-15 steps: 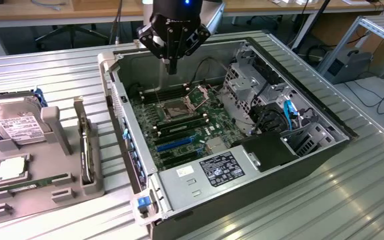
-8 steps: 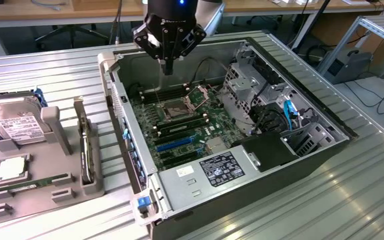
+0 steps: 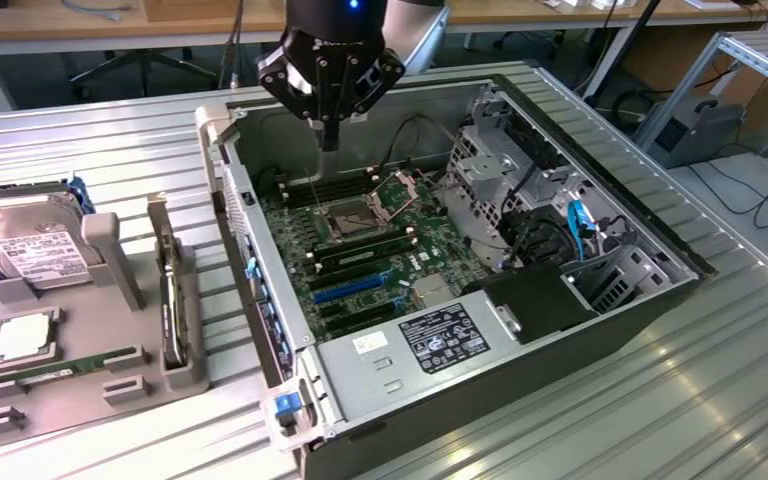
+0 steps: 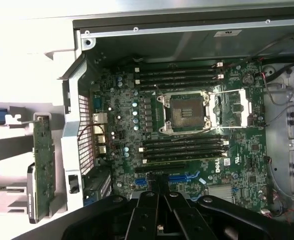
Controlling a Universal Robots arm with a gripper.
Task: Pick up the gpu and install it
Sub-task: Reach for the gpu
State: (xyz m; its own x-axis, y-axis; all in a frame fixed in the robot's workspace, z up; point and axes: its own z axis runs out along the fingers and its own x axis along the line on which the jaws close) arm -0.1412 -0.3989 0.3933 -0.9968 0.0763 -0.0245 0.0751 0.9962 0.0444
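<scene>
Gripper: the gripper [image 3: 329, 140] is hanging over the far part of the open computer case [image 3: 624, 330], with its fingers pointing straight down at the motherboard [image 3: 418, 240].
Jaws: they are pressing together with nothing between them, so the arm is carrying nothing.
Gpu: the gpu [image 3: 171, 305] is standing on its long edge in the grey fixture [image 3: 77, 395] at the exterior view's left of the case, just beside the case wall and well apart from the gripper. Nothing is touching it.
Why upright: judging by the slotted holder, the card is standing this way so that its upper edge is offering itself to a pinch from above.
Wrist view: the camera is looking down past the closed gripper [image 4: 159, 186] onto the motherboard [image 4: 122, 125], with the gpu [image 4: 43, 160] lying off to the side, outside the case wall.
Case: it is lying on its side with the panel off, probably so that the blue expansion slots [image 3: 344, 288] are facing up toward the arm.
Other parts: the hard drive [image 3: 31, 250] and the memory stick [image 3: 64, 365] are resting in the same fixture, farther to the exterior view's left.
Progress: the pickup is not yet done, and the slots are sitting empty.
</scene>
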